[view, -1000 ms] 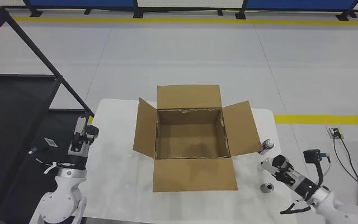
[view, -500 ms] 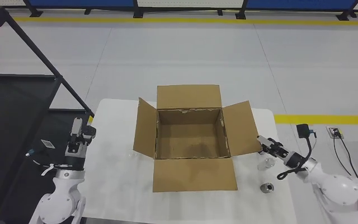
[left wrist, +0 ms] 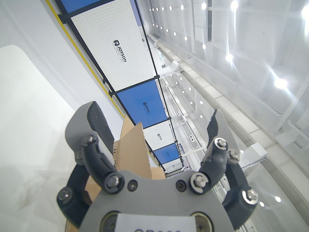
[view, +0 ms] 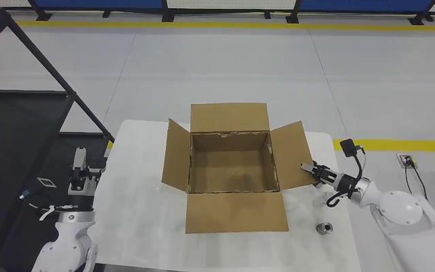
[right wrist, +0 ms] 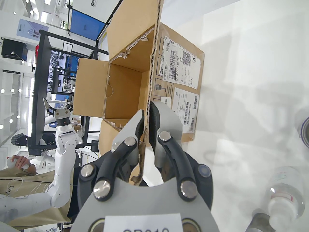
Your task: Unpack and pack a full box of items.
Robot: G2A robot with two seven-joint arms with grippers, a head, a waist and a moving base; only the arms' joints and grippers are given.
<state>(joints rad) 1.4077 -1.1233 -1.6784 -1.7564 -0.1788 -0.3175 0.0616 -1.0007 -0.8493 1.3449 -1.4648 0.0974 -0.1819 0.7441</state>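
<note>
An open cardboard box point(view: 234, 168) stands mid-table with all its flaps folded outward and a bare bottom showing. My right gripper point(view: 309, 168) is at the outer edge of the box's right flap point(view: 293, 155). In the right wrist view that gripper point(right wrist: 146, 119) is shut on the flap's point(right wrist: 135, 18) corrugated edge, beside the labelled box wall point(right wrist: 179, 73). My left gripper point(view: 80, 163) is held off the table's left edge, far from the box. It is open and holds nothing point(left wrist: 157, 119), with the box point(left wrist: 132, 141) seen beyond it.
A clear bottle point(view: 321, 200) and a small metal can point(view: 325, 228) stand on the white table point(view: 143, 204) right of the box, under and near my right arm. The bottle point(right wrist: 284, 194) is close to the gripper. A black frame point(view: 41, 129) stands left of the table.
My right arm swung from the table's front right corner to the box and shut on its right flap. My left arm drifted left, away from the table.
</note>
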